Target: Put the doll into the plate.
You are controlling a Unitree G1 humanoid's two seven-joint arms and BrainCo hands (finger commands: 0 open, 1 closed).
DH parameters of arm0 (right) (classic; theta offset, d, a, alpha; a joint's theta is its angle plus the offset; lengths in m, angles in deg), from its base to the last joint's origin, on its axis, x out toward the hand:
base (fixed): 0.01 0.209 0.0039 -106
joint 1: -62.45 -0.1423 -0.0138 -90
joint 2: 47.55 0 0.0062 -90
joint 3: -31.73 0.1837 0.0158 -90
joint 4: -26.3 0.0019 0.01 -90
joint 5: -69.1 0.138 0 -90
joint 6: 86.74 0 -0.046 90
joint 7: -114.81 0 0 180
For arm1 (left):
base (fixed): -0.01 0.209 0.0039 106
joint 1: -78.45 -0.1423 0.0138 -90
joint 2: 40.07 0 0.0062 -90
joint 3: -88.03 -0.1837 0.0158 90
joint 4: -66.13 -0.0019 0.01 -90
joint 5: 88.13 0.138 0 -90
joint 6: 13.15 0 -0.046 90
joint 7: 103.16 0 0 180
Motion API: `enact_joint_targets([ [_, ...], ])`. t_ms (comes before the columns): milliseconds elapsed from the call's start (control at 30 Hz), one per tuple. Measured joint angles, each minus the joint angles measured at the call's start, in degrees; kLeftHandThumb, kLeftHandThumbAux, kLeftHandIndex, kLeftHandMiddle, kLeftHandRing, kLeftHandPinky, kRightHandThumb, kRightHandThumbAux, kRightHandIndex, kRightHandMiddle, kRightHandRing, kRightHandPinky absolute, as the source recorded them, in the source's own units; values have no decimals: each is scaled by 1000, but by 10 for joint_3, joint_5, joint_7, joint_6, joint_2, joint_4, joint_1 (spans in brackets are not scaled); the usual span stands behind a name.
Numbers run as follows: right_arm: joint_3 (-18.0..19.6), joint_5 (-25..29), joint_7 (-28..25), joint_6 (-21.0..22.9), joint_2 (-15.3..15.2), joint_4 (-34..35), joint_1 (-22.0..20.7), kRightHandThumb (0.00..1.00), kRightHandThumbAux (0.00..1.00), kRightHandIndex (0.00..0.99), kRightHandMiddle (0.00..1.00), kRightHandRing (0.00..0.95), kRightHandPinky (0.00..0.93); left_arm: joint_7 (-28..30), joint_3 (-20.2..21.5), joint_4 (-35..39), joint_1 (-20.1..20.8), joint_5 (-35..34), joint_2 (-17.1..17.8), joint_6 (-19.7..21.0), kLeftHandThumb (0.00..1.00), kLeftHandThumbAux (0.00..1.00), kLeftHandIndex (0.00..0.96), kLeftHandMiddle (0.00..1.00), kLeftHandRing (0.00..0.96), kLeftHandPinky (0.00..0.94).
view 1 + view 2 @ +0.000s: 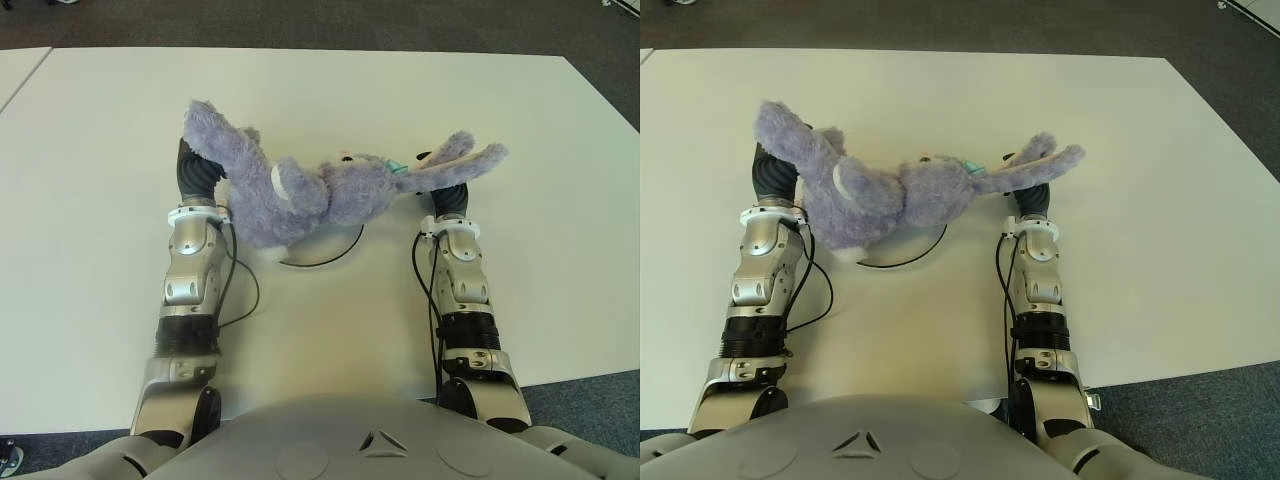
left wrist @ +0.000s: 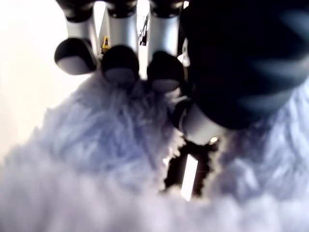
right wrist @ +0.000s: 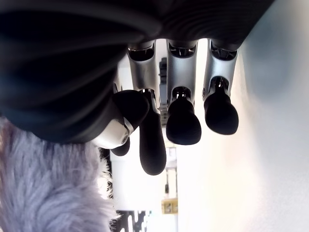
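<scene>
Purple doll point(image 1: 320, 190) lying mid-frame on plate point(image 1: 330, 258), left hand point(image 1: 197, 172) open under its leg; right hand point(image 1: 447, 197) supporting ears, fingers loose.

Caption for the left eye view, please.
Both hands, left and right, at the doll, which is on the plate on the white table.

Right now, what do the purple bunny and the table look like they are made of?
The doll looks like soft plush: long, fuzzy lilac fibres stand out where the left robot hand presses into it. The table looks like a smooth, matte, off-white hard board, perhaps laminate; I cannot tell exactly.
</scene>
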Motion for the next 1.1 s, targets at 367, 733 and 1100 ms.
enact_joint_targets([
  [367,0,0,1,9,1,11,4,849,674,425,585,762,721,-11,-6,31,-19,24,-2,-3,413,818,833,900,901,874],
  [733,0,0,1,18,1,18,4,849,674,425,587,765,730,-13,-10,42,-33,37,-3,-29,397,823,837,901,899,875],
  [1100,-1,-3,1,19,1,17,5,849,674,426,585,763,727,-38,4,-7,-32,56,-3,-71,375,833,822,888,892,870],
])
